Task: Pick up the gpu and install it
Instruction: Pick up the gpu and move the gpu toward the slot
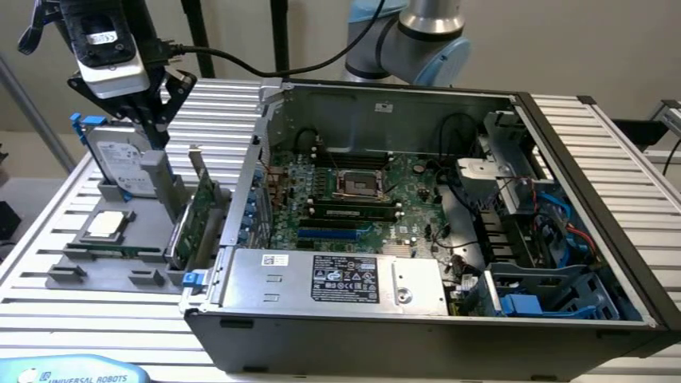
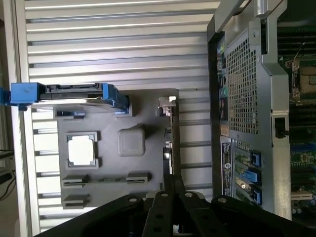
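Exterior view: gpu [image 1: 198, 214] upright in grey holder [image 1: 107, 267], green board, silver bracket; pincer [image 1: 156, 142] clenched nearby.

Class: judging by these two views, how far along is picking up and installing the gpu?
Nothing looks done: the gpu stands upright in the grey holder outside the open case. In hand: the shut gripper hangs above that holder, clear of the gpu. Left: both pickup and install.

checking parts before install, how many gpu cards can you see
1: the gpu stands on edge in the grey holder, between the hard drive and the open case. Others could be hidden inside the case.
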You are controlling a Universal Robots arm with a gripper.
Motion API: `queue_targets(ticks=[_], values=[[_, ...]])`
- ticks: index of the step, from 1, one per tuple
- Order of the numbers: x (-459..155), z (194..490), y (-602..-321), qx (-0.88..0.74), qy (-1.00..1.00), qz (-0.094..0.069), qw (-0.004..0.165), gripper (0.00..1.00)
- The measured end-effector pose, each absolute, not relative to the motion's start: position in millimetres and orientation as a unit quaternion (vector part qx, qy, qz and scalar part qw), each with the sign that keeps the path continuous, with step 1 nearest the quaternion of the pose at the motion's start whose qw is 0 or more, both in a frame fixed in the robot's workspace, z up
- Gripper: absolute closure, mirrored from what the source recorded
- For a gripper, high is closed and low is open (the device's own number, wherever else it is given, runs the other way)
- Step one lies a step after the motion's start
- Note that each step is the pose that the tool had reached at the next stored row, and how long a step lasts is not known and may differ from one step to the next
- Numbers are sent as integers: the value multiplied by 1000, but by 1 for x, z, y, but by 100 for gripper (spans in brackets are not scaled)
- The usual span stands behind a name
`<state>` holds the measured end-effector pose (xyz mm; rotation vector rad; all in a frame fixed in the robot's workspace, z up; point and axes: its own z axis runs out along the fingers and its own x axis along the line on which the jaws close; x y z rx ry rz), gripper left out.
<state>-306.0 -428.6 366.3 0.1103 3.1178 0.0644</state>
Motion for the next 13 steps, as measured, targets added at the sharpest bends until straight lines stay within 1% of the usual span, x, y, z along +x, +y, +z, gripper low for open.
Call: queue_targets(ticks=[2, 3, 4, 5, 6, 7, 8, 9, 10, 11, 13], values=[[-306, 366, -429, 35, 999, 20, 11, 88], [-306, 366, -429, 35, 999, 20, 11, 82], [-306, 366, -429, 35, 999, 19, 11, 82], [-306, 366, -429, 35, 999, 19, 11, 70], [-306, 366, -429, 35, 999, 19, 11, 70], [-306, 366, -429, 35, 999, 19, 11, 64], [-306, 366, -429, 35, 999, 19, 11, 64], [-306, 366, -429, 35, 999, 19, 11, 58], [-306, 366, -429, 35, 999, 19, 11, 58], [-306, 364, -429, 35, 999, 19, 11, 52], [-306, 360, -429, 35, 999, 19, 11, 52]])
